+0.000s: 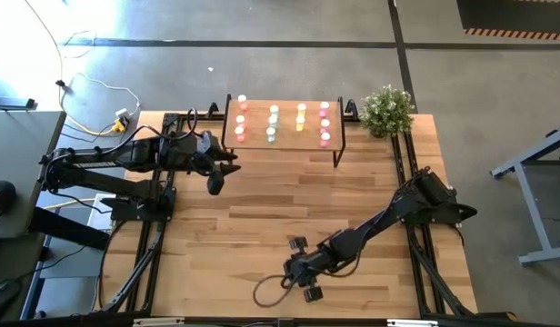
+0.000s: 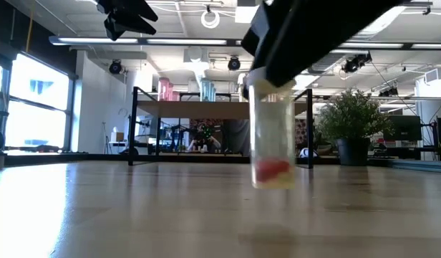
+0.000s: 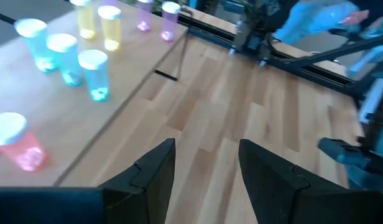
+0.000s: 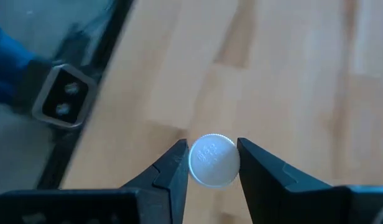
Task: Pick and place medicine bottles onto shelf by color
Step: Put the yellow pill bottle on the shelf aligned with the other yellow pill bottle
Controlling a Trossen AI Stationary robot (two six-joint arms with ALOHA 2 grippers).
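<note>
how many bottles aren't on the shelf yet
1: a bottle held in the right gripper, near the table's front edge. Others could be hidden under the arms.

One camera looks straight down over my counter (image 1: 262, 236). Another sits level at its surface. Both wrist cameras look closely past my fingers; all share the counter.

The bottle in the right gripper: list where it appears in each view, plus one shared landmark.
High view: hidden under the right gripper, near the table's front edge.
Low view: bottle, centre, upright, red contents at its bottom.
Left wrist view: not in it.
Right wrist view: its white cap between the fingers.
Shared landmark: the wooden counter.
</note>
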